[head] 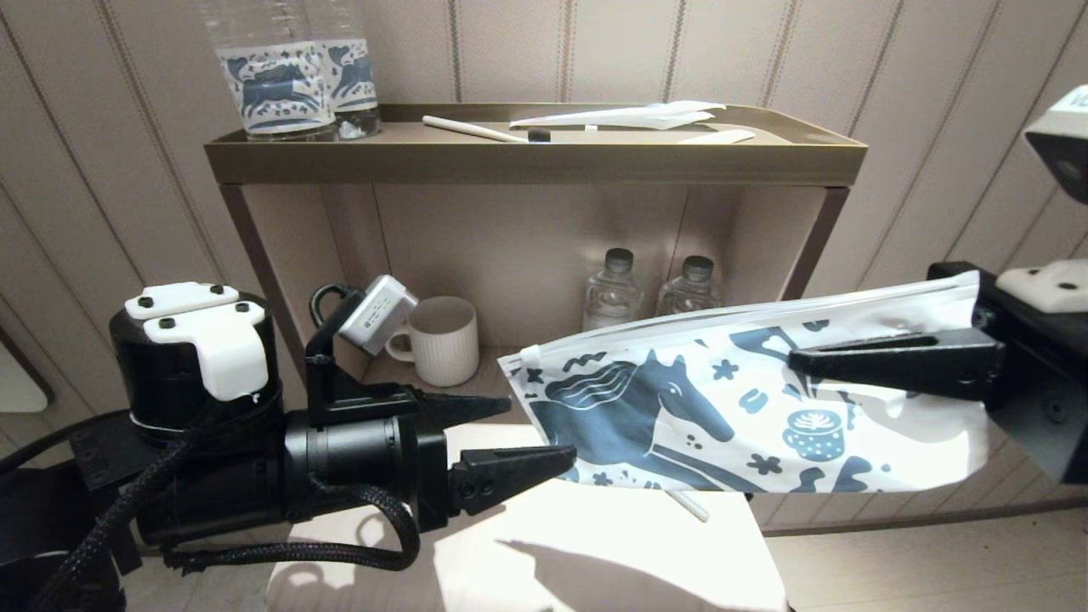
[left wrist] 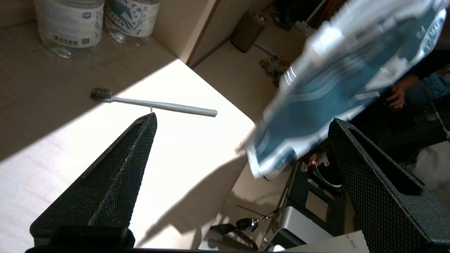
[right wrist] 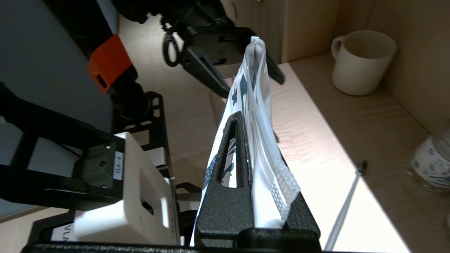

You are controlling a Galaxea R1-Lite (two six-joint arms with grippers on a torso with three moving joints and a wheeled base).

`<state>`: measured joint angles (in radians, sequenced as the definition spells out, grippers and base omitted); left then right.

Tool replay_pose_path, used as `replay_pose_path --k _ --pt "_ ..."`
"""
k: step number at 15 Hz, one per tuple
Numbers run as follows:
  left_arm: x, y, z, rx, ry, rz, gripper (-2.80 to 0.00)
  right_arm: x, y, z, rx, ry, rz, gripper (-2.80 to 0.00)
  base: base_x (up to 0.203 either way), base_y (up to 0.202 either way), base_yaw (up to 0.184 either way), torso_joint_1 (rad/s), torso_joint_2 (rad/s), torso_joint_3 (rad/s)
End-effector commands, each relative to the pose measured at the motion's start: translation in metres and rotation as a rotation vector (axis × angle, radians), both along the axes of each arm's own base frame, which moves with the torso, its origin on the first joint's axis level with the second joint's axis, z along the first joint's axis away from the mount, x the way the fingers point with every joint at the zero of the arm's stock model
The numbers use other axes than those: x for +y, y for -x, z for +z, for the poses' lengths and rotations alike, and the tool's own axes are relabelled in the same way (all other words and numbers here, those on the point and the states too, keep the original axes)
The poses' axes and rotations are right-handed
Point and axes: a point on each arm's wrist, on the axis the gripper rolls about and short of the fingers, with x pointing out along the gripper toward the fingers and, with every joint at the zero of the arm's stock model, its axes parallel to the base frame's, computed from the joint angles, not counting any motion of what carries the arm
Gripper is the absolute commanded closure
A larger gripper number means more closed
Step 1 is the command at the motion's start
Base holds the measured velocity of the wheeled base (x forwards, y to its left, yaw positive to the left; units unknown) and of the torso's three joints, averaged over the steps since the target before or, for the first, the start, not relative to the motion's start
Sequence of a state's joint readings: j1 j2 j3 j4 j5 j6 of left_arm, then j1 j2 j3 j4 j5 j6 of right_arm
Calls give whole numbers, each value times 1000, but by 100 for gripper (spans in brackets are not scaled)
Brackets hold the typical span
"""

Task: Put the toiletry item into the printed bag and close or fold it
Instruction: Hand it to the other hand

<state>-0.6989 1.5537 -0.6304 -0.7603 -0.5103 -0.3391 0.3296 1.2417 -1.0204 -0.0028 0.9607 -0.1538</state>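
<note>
The printed bag, white with dark blue horse and cup motifs, hangs lengthwise in the air above the pale counter. My right gripper is shut on its right end, and the zip edge runs along the top. The toothbrush lies flat on the counter under the bag, dark bristles toward the back. Only its handle tip shows in the head view. My left gripper is open and empty, level with the bag's left end and just short of it.
A white ribbed mug and two small water bottles stand in the niche behind. The upper tray carries two large bottles, a cream-handled toothbrush and a plain white wrapper.
</note>
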Motion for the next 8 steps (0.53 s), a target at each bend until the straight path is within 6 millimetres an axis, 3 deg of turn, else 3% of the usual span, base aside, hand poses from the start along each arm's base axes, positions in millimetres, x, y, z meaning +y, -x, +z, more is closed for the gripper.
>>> replay_pose_path --k 1,4,8 --pt "-4 -6 1 -3 7 -2 -280 7 2 -1 14 -2 44 0 0 0 0 0 0 0" --pt "-11 -14 7 -19 21 -8 -280 11 2 -1 33 -4 64 0 0 0 0 0 0 0" --pt "-11 -8 7 -13 29 -85 -280 13 -1 -3 44 -2 65 0 0 0 0 0 0 0"
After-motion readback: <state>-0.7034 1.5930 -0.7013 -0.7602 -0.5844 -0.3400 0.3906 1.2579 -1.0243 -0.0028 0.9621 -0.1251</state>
